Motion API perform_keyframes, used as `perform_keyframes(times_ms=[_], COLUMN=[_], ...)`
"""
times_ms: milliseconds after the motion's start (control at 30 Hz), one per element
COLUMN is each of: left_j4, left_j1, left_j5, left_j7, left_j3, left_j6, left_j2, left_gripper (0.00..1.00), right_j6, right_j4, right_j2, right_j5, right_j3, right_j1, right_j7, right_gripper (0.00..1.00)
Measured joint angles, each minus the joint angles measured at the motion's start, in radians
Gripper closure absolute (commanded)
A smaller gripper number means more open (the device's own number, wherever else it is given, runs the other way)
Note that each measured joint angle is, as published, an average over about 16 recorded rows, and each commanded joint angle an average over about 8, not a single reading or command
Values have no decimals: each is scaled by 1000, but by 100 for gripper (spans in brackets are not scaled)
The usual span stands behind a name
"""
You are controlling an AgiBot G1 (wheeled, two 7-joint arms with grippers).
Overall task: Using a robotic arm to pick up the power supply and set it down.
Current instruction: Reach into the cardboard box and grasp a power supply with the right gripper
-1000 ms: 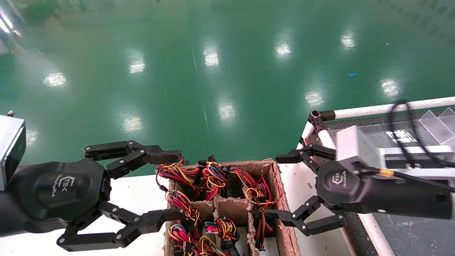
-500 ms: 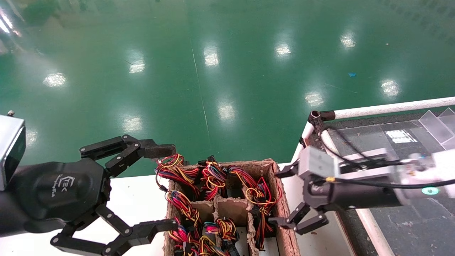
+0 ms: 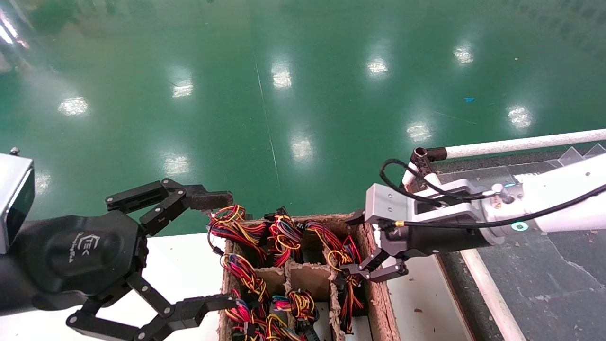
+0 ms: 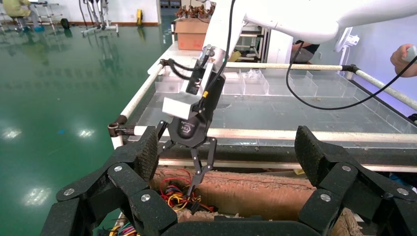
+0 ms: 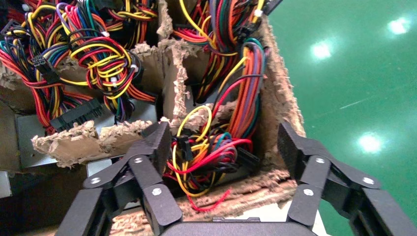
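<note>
A glossy green floor (image 3: pixel 284 94) lies beyond the carton (image 3: pixel 378 303). The right gripper (image 3: pixel 367 271) hangs spread over its far-right cell's wires (image 5: pixel 211 147), framing a grab; the left gripper (image 3: pixel 208 251) waits agape beside it.

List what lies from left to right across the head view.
Left end effector → brown divided carton with wire bundles → right end effector at the carton's right compartment → white-railed table.

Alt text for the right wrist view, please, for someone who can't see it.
The right gripper, open, hangs over a compartment of a torn brown cardboard carton, its fingers straddling a tangle of red, yellow, orange and black wires. More wire bundles fill the neighbouring compartments, and green floor shows beyond the carton.
</note>
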Motion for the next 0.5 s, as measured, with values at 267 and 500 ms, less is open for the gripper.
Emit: perform_keyframes(times_ms=[267,500], left_j4=[0,0], left_j1=[0,0], left_j5=[0,0], left_j7=[0,0], left_j3=[0,0], left_j6=[0,0], left_j2=[0,0], left_gripper=[0,0], right_j6=[1,-5], right_j4=[-29,-35], right_j2=[-26,-27], right_j5=[-33,-34], right_j3=[-20,-24], right_j1=[13,11], right_j7=[-8,-13], right_gripper=[100,100])
